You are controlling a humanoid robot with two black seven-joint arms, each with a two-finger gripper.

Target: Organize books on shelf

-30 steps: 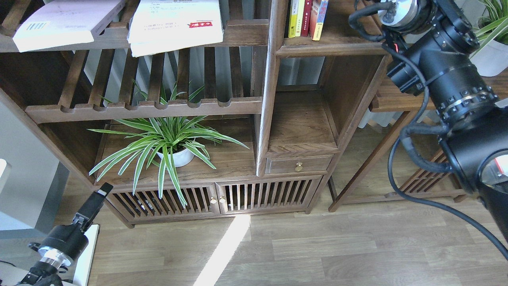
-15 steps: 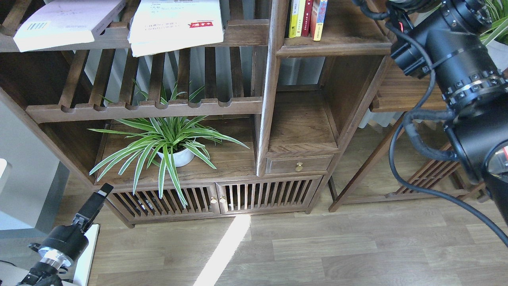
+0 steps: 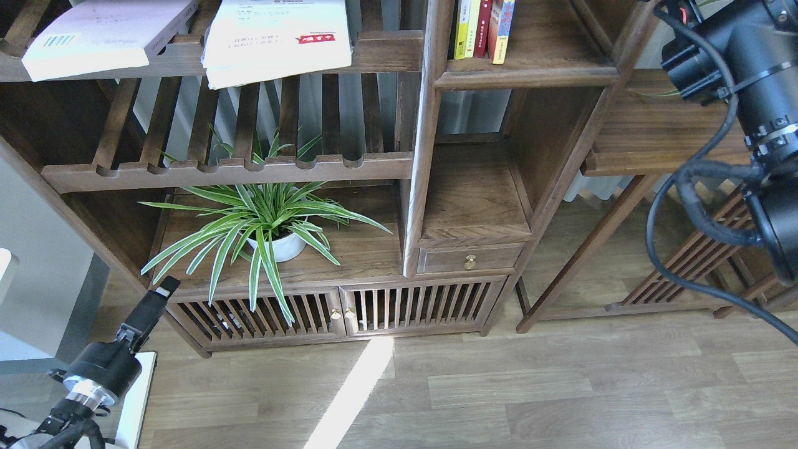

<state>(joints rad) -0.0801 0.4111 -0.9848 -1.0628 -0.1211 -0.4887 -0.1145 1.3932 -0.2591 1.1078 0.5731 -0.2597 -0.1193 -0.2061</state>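
Head view. Left gripper (image 3: 153, 302) sits low at the frame's left, pointing up and right; it reads as one dark bar with a pale tip, so I cannot tell whether its fingers are apart or together. Nothing visible in it. Its arm is cut off by the bottom-left corner.

Right arm (image 3: 757, 93) enters at the right edge; its far end runs past the top edge, so the right gripper is out of frame. Cables loop below it.

Far above the left gripper, on the top slatted rack: lavender book (image 3: 103, 31) lying flat, its upper part cut off by the frame. Just right of it, white book (image 3: 274, 37) with red mark, also flat and cropped, front edge overhanging the rail.

Shelf (image 3: 527, 68) lies up and far right of the left gripper; a few upright spines (image 3: 483, 28) stand at its left end, tops cut off. The dark red-black cover cannot be made out among them.

Plant (image 3: 268, 224) is just up and right of the left gripper.
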